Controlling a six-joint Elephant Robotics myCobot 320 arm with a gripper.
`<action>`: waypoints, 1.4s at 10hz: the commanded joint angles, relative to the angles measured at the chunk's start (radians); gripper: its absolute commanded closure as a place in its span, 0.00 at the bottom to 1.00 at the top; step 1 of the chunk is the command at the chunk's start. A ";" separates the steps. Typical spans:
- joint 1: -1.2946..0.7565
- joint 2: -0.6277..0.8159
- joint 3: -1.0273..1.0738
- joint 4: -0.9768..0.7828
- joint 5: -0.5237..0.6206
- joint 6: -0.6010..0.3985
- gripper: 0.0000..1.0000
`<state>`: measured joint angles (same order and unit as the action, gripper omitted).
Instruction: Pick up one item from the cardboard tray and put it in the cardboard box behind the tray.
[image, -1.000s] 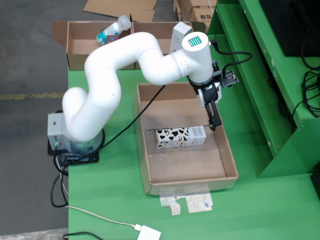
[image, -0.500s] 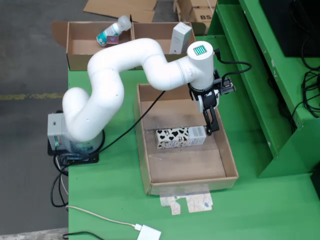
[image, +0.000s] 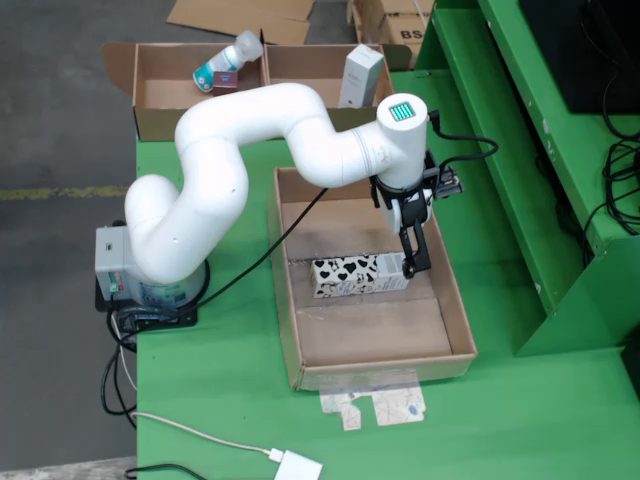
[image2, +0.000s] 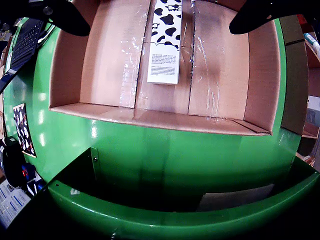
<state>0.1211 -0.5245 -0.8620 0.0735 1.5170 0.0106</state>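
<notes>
A: Where is the carton seen?

B: In the fixed view, 1 cow-patterned carton (image: 360, 275) is found lying on its side on the floor of the cardboard tray (image: 455, 320), centre of the frame. Its white end is turned toward the right wall. In the wrist view the same carton (image2: 165, 42) is seen at upper centre, lying along a taped seam of the tray (image2: 150, 116).

A: And the claw?

B: The gripper (image: 412, 262) is held low inside the tray, at the carton's right end. In the wrist view 2 dark fingers (image2: 65, 15) are seen in the upper corners, set wide apart, with the carton between them and clear of both. The claw is noted as spread, with nothing gripped.

A: The boxes behind?

B: 2 open compartments of the cardboard box (image: 150, 110) are seen at the top of the fixed view. A plastic bottle (image: 225, 62) is recorded tilted in the left one; a white carton (image: 360, 75) is stood upright in the right one.

A: Anything else noted?

B: A white adapter (image: 298, 466) with cable is seen on the green table (image: 220, 400), lower left.
</notes>
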 joint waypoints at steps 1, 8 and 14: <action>-0.002 0.060 -0.103 0.107 0.012 -0.016 0.00; -0.016 0.011 -0.226 0.299 0.042 -0.058 0.00; -0.026 -0.110 -0.171 0.326 0.055 -0.070 0.00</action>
<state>0.1089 -0.5936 -1.0968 0.3787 1.5554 -0.0459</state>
